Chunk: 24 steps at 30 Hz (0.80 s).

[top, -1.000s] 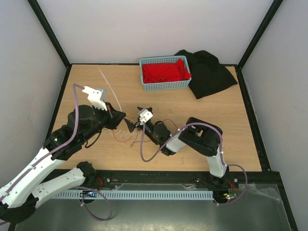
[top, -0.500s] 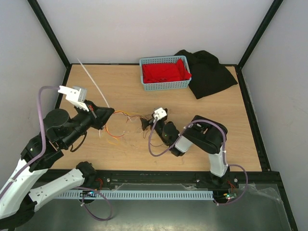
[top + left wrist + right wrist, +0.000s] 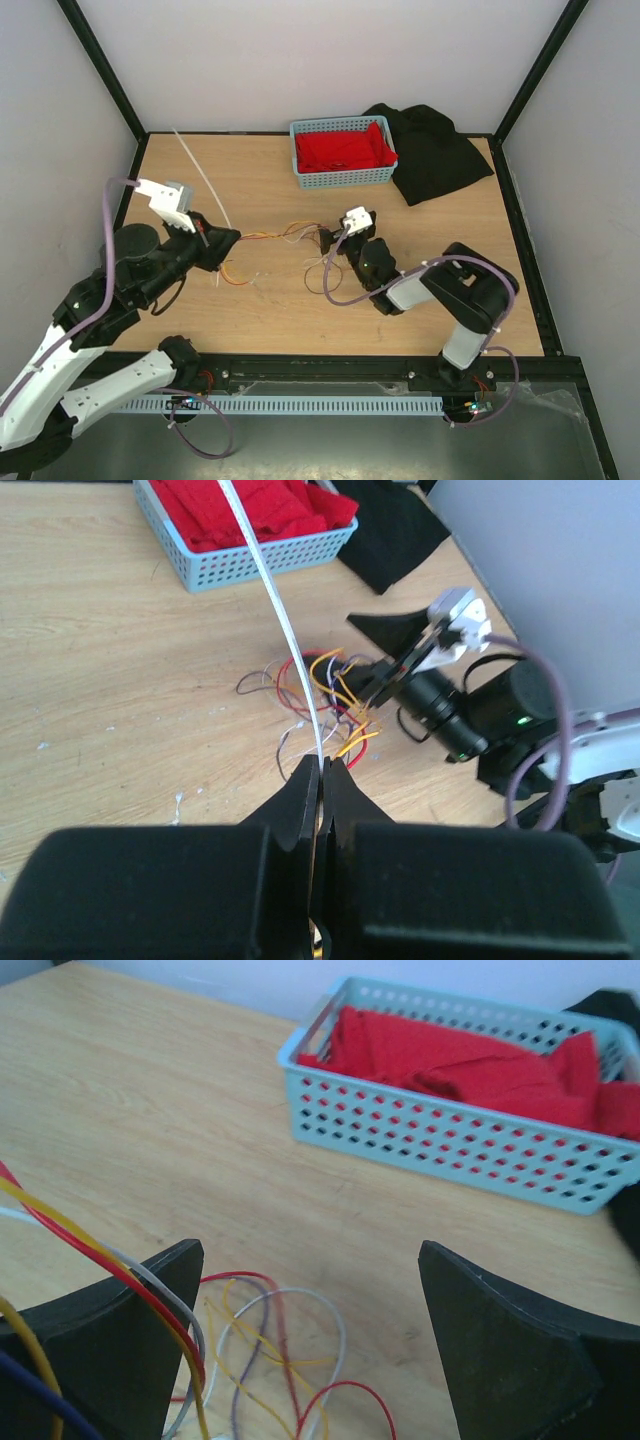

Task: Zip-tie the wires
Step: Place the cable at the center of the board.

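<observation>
Top external view, left end effector (image 3: 230, 239) clenched on thin whitish plastic zip tie (image 3: 203, 180) (strip pointing away), curly thin coloured wires (image 3: 285, 238) held up over wooden tabletop (image 3: 466, 235), right end effector (image 3: 325, 248) released beside them.

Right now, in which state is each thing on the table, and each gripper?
left gripper, shut on one end of the zip tie.
right gripper, open, holding nothing.
zip tie, straight, pinched at one end.
wires, held up at the left gripper, strung toward the right gripper.
basket, upright, holding red cloth.
black cloth, crumpled beside the basket.
</observation>
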Available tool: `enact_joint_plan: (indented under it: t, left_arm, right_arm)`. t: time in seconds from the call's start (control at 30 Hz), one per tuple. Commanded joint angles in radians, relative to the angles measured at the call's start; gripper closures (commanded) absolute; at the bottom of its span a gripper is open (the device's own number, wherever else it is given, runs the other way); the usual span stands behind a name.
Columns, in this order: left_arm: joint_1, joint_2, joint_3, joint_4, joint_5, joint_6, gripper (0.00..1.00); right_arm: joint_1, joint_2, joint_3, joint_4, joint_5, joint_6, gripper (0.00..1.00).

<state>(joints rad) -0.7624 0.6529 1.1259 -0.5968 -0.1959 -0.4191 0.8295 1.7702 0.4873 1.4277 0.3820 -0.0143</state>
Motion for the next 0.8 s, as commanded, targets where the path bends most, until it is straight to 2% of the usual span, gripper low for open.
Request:
enact_joint_plan:
  t: [0.0,0.13,0.23,0.43,0.57,0.77]
  left_arm:
    - [0.003,0.070,-0.025,0.020,0.011,0.016,1.00]
    - [0.004,0.151,-0.014,0.071,0.030,0.042,1.00]
    - [0.006,0.202,-0.013,0.122,0.033,0.060,1.00]
    - [0.022,0.260,-0.005,0.141,-0.024,0.090,1.00]
    - [0.054,0.252,-0.023,0.137,-0.025,0.096,1.00]
    - [0.131,0.206,-0.130,0.134,0.011,0.030,1.00]
  right_arm:
    - [-0.050,-0.153,0.006,-0.184,-0.007,-0.103,0.01]
    - [-0.103,-0.296,0.041,-0.364,-0.038,-0.253,0.01]
    - [-0.115,-0.387,0.110,-0.565,-0.120,-0.397,0.01]
    - [-0.116,-0.470,0.245,-0.935,-0.196,-0.573,0.01]
    - [-0.116,-0.478,0.262,-1.035,-0.305,-0.546,0.01]
    - [-0.115,-0.424,0.211,-1.015,-0.476,-0.425,0.01]
